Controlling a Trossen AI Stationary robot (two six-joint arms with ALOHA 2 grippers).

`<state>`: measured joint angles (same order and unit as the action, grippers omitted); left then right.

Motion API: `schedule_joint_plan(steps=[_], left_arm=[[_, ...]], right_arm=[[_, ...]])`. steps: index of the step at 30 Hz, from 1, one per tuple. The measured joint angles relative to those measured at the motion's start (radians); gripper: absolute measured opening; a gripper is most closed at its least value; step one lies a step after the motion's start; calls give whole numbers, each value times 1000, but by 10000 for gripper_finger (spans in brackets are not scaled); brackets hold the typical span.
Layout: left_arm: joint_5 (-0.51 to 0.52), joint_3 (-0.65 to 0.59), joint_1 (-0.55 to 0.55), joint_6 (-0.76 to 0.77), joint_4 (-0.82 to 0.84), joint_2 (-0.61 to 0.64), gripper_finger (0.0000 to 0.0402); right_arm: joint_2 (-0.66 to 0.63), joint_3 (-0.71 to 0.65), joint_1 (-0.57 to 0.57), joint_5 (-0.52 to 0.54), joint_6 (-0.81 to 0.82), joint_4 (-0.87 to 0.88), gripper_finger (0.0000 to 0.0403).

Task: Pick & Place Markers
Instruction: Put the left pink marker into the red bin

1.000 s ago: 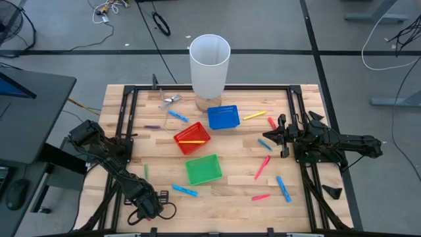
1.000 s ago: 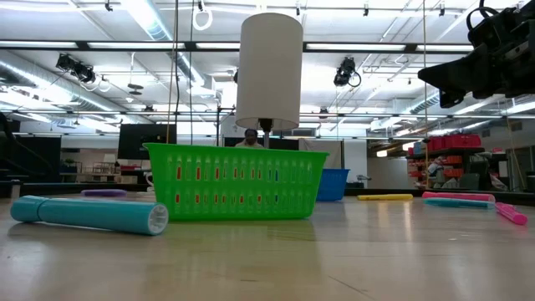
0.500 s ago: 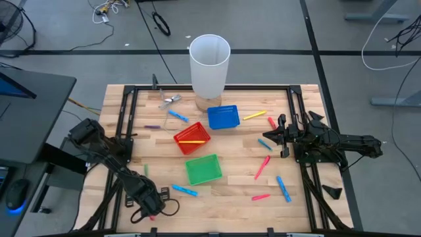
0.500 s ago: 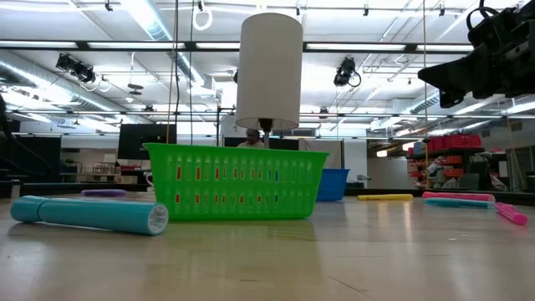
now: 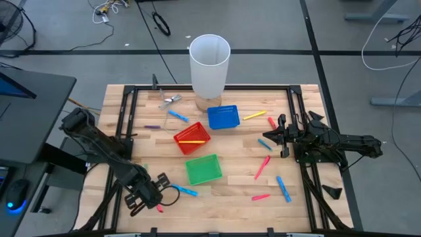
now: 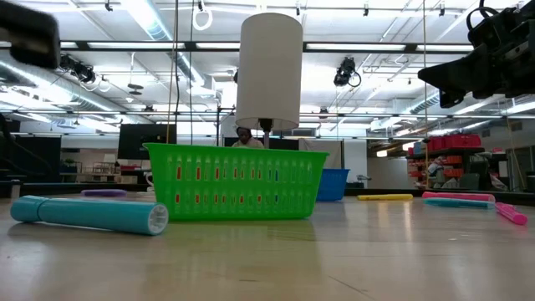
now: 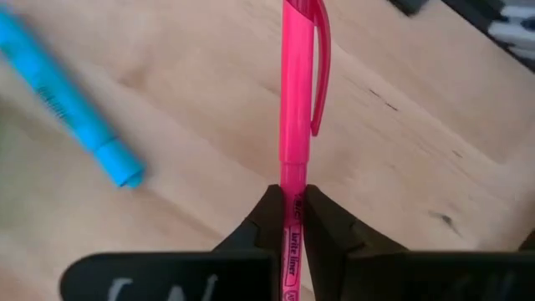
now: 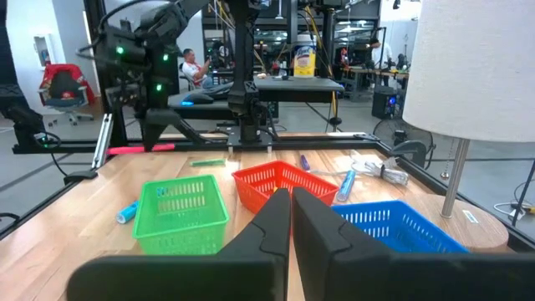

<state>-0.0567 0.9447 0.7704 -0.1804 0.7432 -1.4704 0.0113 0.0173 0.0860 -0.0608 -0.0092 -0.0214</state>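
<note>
Baskets (image 5: 202, 169) — three, markers (image 5: 263, 166) — about twelve

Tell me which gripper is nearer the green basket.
Left. The left gripper, shut on a pink marker, is just beside the green basket; the right gripper hangs farther off.

Glossy pink plastic marker (image 7: 296, 100); matt wooden table (image 7: 401, 167)

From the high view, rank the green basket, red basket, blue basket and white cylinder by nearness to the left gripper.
Left gripper, shut on a pink marker, is at the table's near-left edge.
1. Green basket, just to its right, toward the middle.
2. Red basket, beyond the green one.
3. Blue basket, farther back and right.
4. White cylinder, at the far edge.
</note>
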Motion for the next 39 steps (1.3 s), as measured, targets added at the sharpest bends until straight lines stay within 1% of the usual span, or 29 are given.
schedule_joint_plan(steps=[8, 16, 22, 33, 39], left_arm=[[39, 60, 0, 215, 73, 65, 27], [99, 123, 17, 483, 161, 109, 27], [132, 177, 33, 668, 233, 119, 27], [147, 201, 37, 1197, 314, 119, 27], [147, 201, 37, 1419, 326, 119, 27]], right_arm=[[0, 0, 0, 0, 0, 0, 20], [0, 0, 0, 0, 0, 0, 20], [0, 0, 0, 0, 0, 0, 20], [0, 0, 0, 0, 0, 0, 20], [0, 0, 0, 0, 0, 0, 20]])
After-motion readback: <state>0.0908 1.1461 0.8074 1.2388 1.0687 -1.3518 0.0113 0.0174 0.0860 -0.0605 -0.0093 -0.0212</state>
